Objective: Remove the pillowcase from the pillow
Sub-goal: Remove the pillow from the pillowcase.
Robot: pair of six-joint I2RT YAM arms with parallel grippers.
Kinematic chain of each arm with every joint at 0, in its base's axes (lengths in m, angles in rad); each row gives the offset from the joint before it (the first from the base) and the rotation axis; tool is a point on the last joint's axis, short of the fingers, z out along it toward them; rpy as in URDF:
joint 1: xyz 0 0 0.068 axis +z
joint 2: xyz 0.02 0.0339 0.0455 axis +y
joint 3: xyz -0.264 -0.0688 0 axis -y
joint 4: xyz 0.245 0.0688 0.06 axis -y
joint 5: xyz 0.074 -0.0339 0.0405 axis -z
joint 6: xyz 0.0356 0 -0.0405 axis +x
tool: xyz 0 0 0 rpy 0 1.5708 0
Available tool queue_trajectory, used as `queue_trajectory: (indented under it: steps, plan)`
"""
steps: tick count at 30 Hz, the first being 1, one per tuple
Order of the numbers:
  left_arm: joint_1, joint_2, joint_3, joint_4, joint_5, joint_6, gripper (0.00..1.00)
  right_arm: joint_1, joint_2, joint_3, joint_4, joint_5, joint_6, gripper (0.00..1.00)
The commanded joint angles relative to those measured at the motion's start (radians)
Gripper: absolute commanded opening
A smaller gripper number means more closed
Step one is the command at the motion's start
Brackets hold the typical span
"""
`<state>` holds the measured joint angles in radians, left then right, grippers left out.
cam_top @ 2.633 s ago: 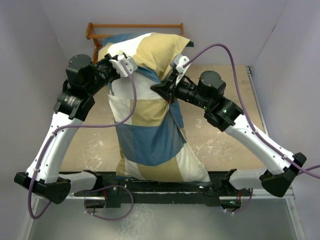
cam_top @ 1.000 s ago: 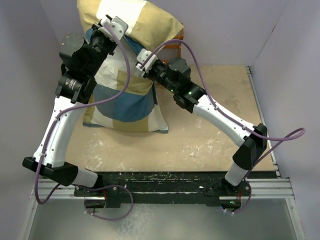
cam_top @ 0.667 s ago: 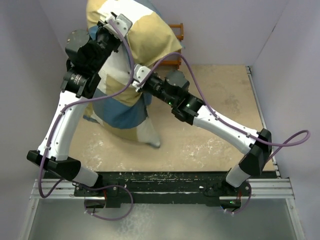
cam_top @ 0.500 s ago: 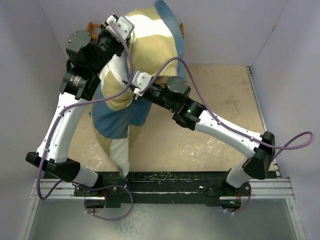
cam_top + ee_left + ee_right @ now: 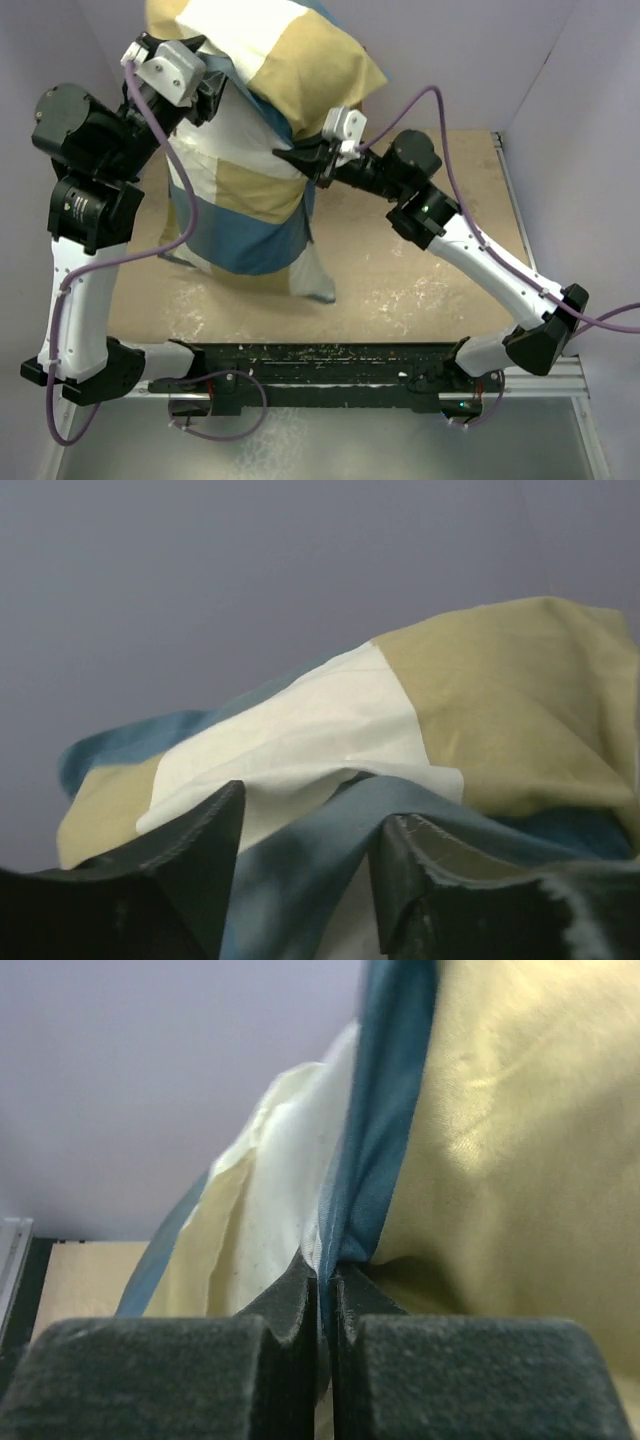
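pillowcase [image 5: 250, 190], its top cut off, clamped in right hand [image 5: 322, 1276]; left hand [image 5: 305, 810] parted

The hanging pillowcase [image 5: 250, 150] fills the left-middle of my workspace, from high by the back wall [image 5: 450, 50] down toward the table [image 5: 400, 290], so nothing passes straight across there. My left arm [image 5: 85, 200] stands between it and the left wall [image 5: 20, 30], with its purple cable [image 5: 189, 205] draped over the cloth. Right of the cloth the tabletop lies open, crossed only by my right arm [image 5: 480, 260].
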<state>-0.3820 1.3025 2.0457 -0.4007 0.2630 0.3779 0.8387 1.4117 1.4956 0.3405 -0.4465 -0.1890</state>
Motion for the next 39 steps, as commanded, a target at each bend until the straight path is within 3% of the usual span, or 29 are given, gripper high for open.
queue_trajectory:
  steps: [1,5,9,11,13,17,20,23,29,34,39]
  plan:
    - [-0.005,-0.049,0.017,0.179,0.124,0.036,0.61,-0.070,0.023,0.152,-0.037,-0.177,0.181,0.00]
    - [-0.005,-0.076,-0.042,0.149,0.301,0.213,0.71,-0.078,0.085,0.271,-0.111,-0.198,0.257,0.00]
    - [-0.007,-0.106,-0.160,0.057,0.387,0.592,0.79,-0.078,0.164,0.461,-0.260,-0.153,0.316,0.00]
    - [-0.011,-0.107,-0.199,-0.006,0.369,0.769,0.81,-0.077,0.210,0.583,-0.383,-0.118,0.321,0.00]
    - [-0.014,-0.108,-0.229,-0.026,0.324,0.844,0.80,-0.077,0.226,0.642,-0.451,-0.074,0.314,0.00]
    - [-0.014,-0.081,-0.265,-0.074,0.106,0.922,0.72,-0.077,0.187,0.591,-0.491,-0.008,0.283,0.00]
    - [-0.014,-0.048,-0.290,-0.064,-0.074,0.898,0.58,-0.075,0.154,0.526,-0.482,0.004,0.259,0.00]
    - [-0.014,-0.024,-0.291,-0.074,-0.159,0.796,0.38,-0.051,0.114,0.452,-0.452,0.001,0.211,0.00]
    - [-0.004,-0.019,-0.291,-0.075,-0.063,0.481,0.03,0.009,0.068,0.342,-0.420,-0.031,0.134,0.00]
    - [-0.003,0.001,-0.262,-0.077,-0.013,0.319,0.00,0.034,0.011,0.218,-0.356,-0.092,0.130,0.00]
    - [0.021,0.038,-0.253,-0.004,-0.139,0.203,0.00,0.128,-0.029,0.111,-0.319,-0.079,0.100,0.00]
